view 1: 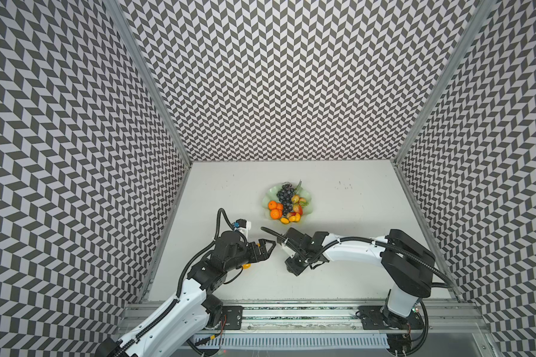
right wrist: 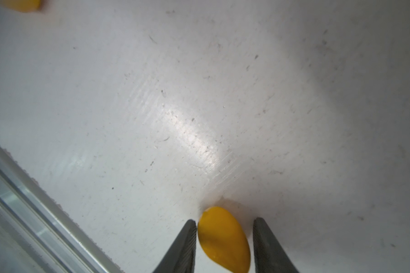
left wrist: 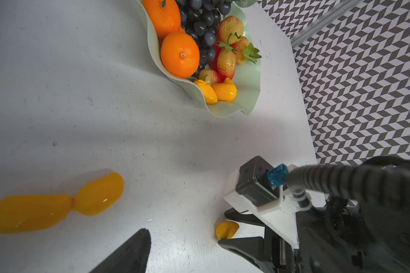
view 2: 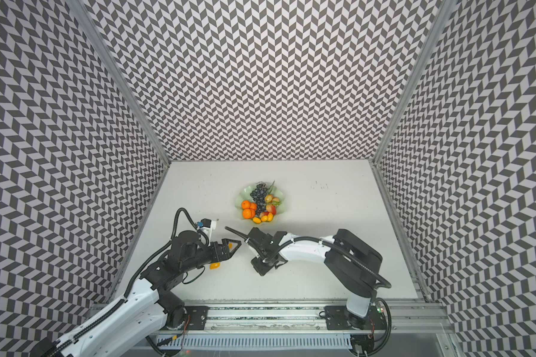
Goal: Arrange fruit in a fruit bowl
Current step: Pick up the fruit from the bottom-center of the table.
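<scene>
Oval yellow-orange toy kumquat point(right wrist: 223, 238) lies on the white desk point(right wrist: 199, 106), right between the ribbed dark fingers point(right wrist: 187, 245) of the right pincer point(right wrist: 224, 219). Pincer is partly open and straddles it: one finger at or almost at the fruit's skin, a clear gap on the other side, not clamped. Fruit rests on the desk.

Two loose kumquats point(left wrist: 98, 193) lie tip to tip on the desk near the left pincer point(view 1: 272, 244). Only one of its fingers point(left wrist: 130, 253) shows in its wrist view, and the top views catch it side-on, so can't tell how wide it stands. Nothing seen in it.

Pale mint-green glossy fruit bowl point(view 1: 267, 199) with a wavy rim sits on the desk beyond both pincers, apart from them, about mid-desk. Inside:
- dark blue-black grape bunch point(view 1: 284, 197) down the middle
- round orange tangerines point(left wrist: 180, 55) on the left
- red-yellow strawberries point(left wrist: 226, 62) on the right
- a few kumquats point(left wrist: 224, 91) at the rim nearest the arms

Grey-and-white chevron walls point(view 1: 75, 154) close in three sides.
</scene>
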Controlling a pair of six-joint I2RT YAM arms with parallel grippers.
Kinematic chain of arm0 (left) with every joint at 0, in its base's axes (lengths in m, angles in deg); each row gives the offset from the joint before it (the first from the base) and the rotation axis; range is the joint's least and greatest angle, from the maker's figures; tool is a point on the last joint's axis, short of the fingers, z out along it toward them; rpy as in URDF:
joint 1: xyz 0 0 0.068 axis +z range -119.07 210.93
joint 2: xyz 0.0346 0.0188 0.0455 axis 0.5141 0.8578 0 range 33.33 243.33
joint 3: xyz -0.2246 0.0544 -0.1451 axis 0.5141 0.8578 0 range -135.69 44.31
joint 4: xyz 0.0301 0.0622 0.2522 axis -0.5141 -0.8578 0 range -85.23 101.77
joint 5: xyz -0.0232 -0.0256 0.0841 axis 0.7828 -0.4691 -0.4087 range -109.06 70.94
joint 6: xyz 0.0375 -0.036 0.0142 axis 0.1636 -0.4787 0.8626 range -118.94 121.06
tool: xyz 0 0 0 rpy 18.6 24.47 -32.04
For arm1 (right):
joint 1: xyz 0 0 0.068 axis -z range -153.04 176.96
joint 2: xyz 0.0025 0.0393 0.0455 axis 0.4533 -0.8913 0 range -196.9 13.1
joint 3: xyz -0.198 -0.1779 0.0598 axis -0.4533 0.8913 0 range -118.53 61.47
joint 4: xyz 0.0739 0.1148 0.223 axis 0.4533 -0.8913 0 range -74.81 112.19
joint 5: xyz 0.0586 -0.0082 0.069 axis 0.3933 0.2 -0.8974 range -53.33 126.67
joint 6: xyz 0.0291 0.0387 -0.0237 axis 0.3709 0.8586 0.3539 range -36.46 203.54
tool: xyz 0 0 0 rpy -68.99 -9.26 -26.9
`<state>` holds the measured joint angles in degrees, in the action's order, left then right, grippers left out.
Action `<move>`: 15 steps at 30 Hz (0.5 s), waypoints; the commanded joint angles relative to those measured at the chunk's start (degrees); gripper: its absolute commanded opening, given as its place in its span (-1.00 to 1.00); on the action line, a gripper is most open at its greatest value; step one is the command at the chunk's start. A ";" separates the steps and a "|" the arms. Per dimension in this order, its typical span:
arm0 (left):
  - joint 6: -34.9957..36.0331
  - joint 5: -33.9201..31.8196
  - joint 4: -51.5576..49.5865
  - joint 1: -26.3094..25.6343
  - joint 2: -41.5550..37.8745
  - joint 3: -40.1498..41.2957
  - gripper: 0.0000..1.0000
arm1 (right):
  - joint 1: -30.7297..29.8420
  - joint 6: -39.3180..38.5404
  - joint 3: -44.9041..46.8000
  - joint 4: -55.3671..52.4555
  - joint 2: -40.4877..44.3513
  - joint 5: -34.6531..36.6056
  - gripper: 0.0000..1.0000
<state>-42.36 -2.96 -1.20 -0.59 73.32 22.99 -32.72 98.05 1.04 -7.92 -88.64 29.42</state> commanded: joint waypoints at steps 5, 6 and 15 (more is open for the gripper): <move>-0.53 -1.04 -0.74 -0.24 -0.61 0.06 1.00 | -0.52 -0.19 0.66 2.06 -2.14 0.75 -0.31; -0.53 -1.06 -0.74 -0.25 -0.64 0.03 1.00 | -0.52 -0.17 0.72 2.00 -2.15 0.88 -0.34; -0.44 -1.09 -0.48 -0.19 -0.13 -0.11 1.00 | -0.52 0.01 1.01 1.88 -1.15 1.35 -0.50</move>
<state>-42.49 -3.18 -1.22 -0.59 73.34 22.99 -32.88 98.15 1.15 -6.00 -89.14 29.82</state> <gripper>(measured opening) 0.997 0.258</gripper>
